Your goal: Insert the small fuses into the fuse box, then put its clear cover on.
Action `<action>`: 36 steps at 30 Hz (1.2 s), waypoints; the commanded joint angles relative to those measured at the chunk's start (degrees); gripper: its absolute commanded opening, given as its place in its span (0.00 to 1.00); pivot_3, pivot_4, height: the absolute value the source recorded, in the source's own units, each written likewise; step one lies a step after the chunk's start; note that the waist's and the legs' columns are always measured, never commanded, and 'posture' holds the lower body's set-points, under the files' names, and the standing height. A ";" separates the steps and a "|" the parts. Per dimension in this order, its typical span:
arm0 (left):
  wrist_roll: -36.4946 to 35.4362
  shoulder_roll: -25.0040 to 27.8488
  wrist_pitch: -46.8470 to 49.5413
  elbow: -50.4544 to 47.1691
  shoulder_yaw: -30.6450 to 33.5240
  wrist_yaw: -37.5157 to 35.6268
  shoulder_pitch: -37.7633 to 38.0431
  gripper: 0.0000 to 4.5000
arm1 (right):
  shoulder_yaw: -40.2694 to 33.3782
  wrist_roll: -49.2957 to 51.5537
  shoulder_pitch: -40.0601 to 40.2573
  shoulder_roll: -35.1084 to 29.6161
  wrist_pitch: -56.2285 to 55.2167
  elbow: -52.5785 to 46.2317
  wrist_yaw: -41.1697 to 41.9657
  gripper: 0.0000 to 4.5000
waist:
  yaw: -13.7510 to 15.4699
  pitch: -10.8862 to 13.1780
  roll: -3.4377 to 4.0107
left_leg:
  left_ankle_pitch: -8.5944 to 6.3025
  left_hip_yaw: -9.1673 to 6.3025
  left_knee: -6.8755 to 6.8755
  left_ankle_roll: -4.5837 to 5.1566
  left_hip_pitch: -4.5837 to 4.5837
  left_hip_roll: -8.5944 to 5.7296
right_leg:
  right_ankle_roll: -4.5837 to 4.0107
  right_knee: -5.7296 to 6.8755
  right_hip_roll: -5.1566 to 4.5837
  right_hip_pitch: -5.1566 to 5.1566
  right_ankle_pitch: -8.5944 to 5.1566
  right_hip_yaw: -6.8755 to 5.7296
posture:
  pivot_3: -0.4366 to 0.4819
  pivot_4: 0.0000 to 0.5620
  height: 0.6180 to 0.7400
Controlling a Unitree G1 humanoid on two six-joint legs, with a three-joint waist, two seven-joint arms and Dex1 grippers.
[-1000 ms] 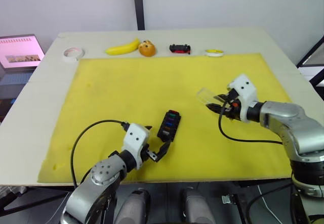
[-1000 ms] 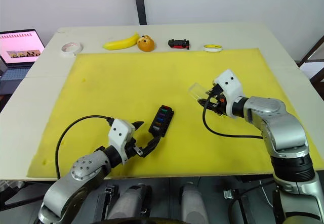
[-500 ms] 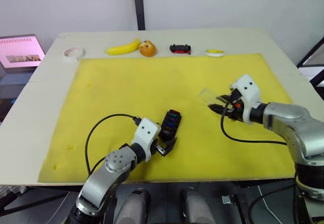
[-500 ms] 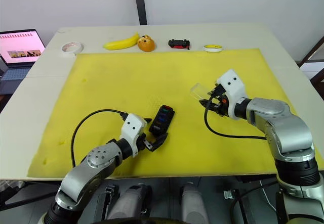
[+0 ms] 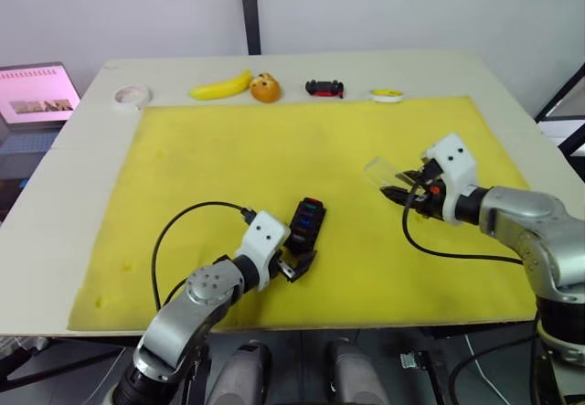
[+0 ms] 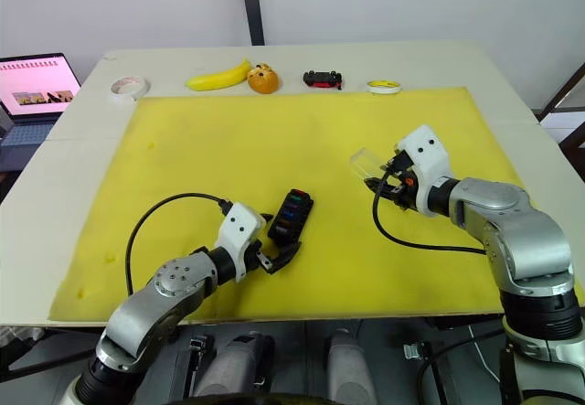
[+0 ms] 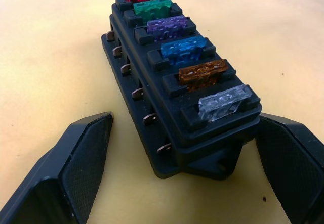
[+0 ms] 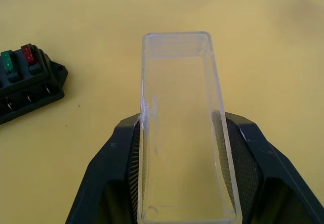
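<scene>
The fuse box (image 5: 304,225) is laid on the yellow mat (image 5: 228,158), its long axis running near-to-far (tilted slightly right), six small fuses (image 7: 184,56) seated. Its near end is straddled by the wide-open left gripper (image 7: 177,183). To the right, the clear cover (image 8: 182,128) is clamped lengthwise by the right gripper (image 8: 185,183).

Both arms are of silver-grey metal with round joints. Each wrist carries a white, box-shaped housing. A black cable makes a loop from each forearm to its wrist. The fingers (image 7: 76,168) are black, with flat textured inner pads.
</scene>
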 commanded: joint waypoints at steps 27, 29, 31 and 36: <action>5.79 -3.66 -3.66 4.01 -0.47 2.86 -1.09 1.00 | -3.24 3.72 2.73 -1.12 -0.03 -4.19 -2.02 0.38 | 0.15 0.00 0.00 | 0.01 0.01 0.01 -0.01 0.00 -0.01 | 0.00 0.01 -0.01 0.01 0.00 0.00 | 0.48 0.27 1.00; 5.95 -3.91 -3.80 4.18 -0.62 2.81 -0.89 1.00 | -3.24 3.81 2.83 -1.24 -0.07 -4.24 -1.96 0.38 | 0.19 0.00 0.00 | 0.01 0.01 0.01 -0.01 0.00 -0.02 | 0.00 0.01 -0.01 0.01 0.00 0.00 | 0.48 0.27 1.00; 6.11 -4.03 -4.07 4.42 -0.64 2.59 -0.98 1.00 | -3.15 3.76 2.72 -1.42 -0.12 -4.10 -1.87 0.38 | 0.24 0.00 0.00 | 0.01 0.00 0.01 -0.01 0.00 -0.02 | 0.00 0.01 -0.01 0.02 0.00 0.01 | 0.48 0.27 1.00; 5.65 -3.41 -5.08 4.47 -0.47 0.67 -1.28 0.70 | -3.07 3.82 2.80 -1.70 -0.02 -4.37 -1.79 0.38 | 0.26 0.00 0.00 | 0.01 0.01 0.01 -0.01 0.00 -0.02 | 0.00 0.01 -0.01 0.01 0.00 0.00 | 0.48 0.27 1.00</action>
